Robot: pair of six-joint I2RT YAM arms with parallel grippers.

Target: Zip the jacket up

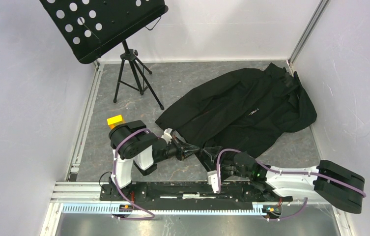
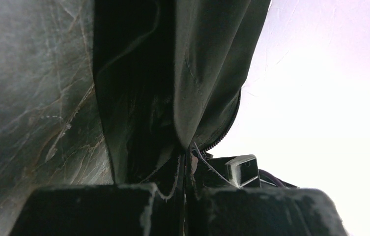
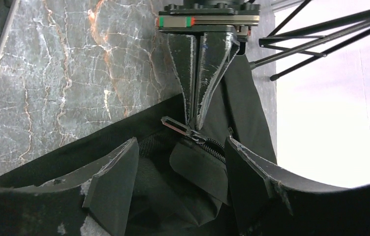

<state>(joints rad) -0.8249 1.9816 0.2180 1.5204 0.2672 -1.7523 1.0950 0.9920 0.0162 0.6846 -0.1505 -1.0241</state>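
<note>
black fabric takes up most of your workspace: the jacket [image 1: 251, 110] lies spread on the grey marbled table [image 1: 183, 78], toward the right side. its collar [image 1: 281, 73] is up by the far right corner, and small white lettering [image 1: 254, 112] shows on the chest. one low corner of it is drawn out to a point toward the near edge, where both arms meet.

your left gripper [image 1: 191, 150] is clamped on that corner. from the left wrist you see its two fingers [image 2: 99, 211] pressed together, with a thin edge of cloth pinched in the seam between them. the jacket runs away from them in a taut fold, and a line of zipper teeth [image 2: 228, 129] curves down its right side. the right wrist view shows the same grip from across: the fingers come to a closed wedge on the fabric edge. they sit just beside the zipper pull [image 3: 175, 125], a small flat tab sticking out to the left at the bottom of the teeth.

your right gripper [image 3: 182, 147] is spread wide and holds nothing. its fingers stand on either side of a bunched fold of the jacket, with the pull tab just beyond them. whether either pad touches the cloth, you cannot tell from here.

a black perforated music stand [image 1: 101, 24] on a tripod [image 1: 133, 78] stands at the far left corner, one foot close to the jacket.
</note>
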